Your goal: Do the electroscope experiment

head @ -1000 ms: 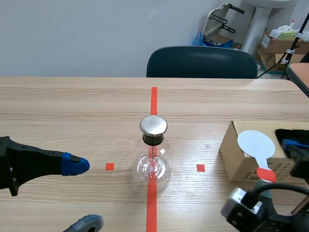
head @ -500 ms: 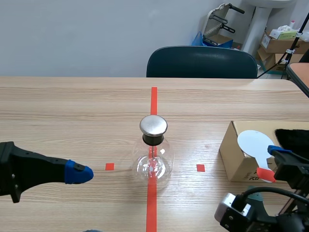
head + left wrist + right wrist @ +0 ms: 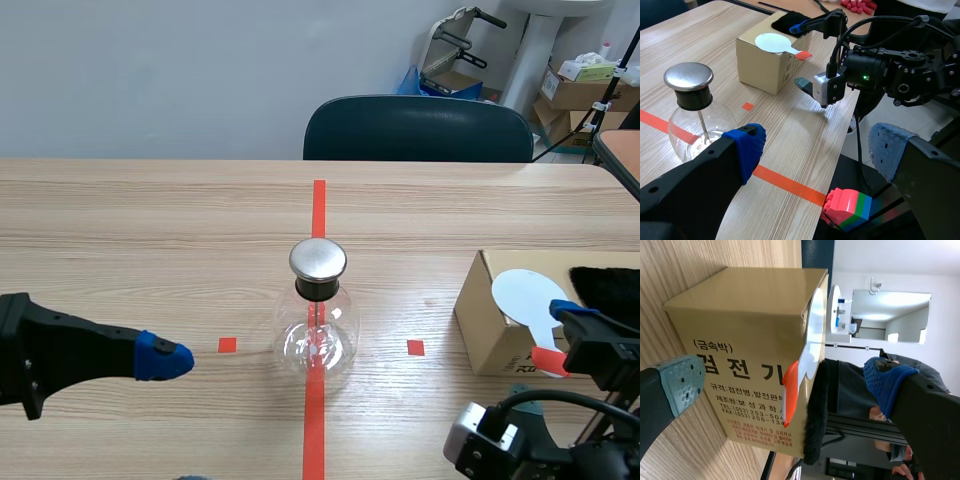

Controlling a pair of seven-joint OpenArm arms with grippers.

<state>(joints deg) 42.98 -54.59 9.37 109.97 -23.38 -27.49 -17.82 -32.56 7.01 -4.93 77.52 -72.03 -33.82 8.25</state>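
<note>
glass forms the body of the electroscope [image 3: 318,335], a round flask with a black neck, a flat metal cap [image 3: 318,259] and a thin rod hanging inside. it stands upright on the orange-red tape line [image 3: 319,205], about midway between the left and right edges of the worktop [image 3: 150,230] and nearer the near edge than the far one.

a cardboard box [image 3: 495,320] with printed lettering on its side sits toward the right edge, well apart from the electroscope. on its top lies a white disc paddle [image 3: 527,297], its orange-red handle jutting past the box's near edge. a black cloth [image 3: 605,285] lies just beside the paddle, on the side toward the right edge.

the right end effector [image 3: 785,382] is open at the near side of the box. its grey-green pad and blue pad are spread wide, with the paddle's handle and the cloth's edge ahead between them. i cannot tell whether the grey-green pad touches the box.

the left end effector [image 3: 815,150] is only partly open, its fingers apart and low near the left edge. it points toward the electroscope but is well apart from it. one blue pad is over the worktop, and the other is past the near edge.

a stack of coloured toy bricks [image 3: 846,207] shows below the near edge. a dark chair [image 3: 418,128] stands behind the far edge.
</note>
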